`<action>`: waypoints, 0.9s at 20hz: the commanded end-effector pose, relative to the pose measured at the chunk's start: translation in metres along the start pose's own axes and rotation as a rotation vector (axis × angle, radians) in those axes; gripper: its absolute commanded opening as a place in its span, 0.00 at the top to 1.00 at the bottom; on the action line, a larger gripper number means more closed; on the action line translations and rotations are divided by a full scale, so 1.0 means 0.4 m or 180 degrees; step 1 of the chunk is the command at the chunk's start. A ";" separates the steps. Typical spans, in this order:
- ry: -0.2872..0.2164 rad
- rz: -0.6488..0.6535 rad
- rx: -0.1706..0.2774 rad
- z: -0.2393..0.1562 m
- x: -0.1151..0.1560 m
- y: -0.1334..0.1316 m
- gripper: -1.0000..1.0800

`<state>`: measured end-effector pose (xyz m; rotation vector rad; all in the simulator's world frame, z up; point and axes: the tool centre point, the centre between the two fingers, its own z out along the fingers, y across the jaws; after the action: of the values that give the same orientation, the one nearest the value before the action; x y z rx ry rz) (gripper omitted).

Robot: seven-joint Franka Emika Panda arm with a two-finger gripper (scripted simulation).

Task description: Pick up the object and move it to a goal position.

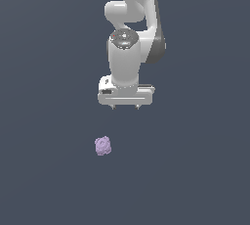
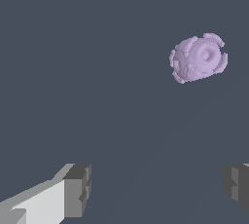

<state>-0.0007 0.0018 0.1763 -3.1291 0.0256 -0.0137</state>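
Note:
The object (image 1: 102, 146) is a small, bumpy, pale lilac lump lying on the dark grey floor. My white gripper (image 1: 125, 107) hangs above it, offset toward the exterior view's right, with only the short fingertips showing under the hand. In the wrist view the object (image 2: 198, 58) sits well away from the gap between my fingers (image 2: 78, 189), which stand wide apart with nothing between them. The gripper (image 2: 158, 189) is open and does not touch the object.
The white arm (image 1: 134, 18) rises behind the hand to the upper edge of the exterior view. A plain dark grey surface (image 1: 49, 121) fills everything else.

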 end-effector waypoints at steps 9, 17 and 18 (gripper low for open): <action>0.0076 -0.0165 -0.0037 -0.037 0.011 -0.067 0.04; 0.0074 -0.0186 -0.0038 -0.033 0.022 -0.060 0.04; 0.0073 -0.0196 -0.0038 -0.030 0.027 -0.057 0.04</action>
<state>0.0082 0.0260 0.1900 -3.1403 -0.0658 -0.0512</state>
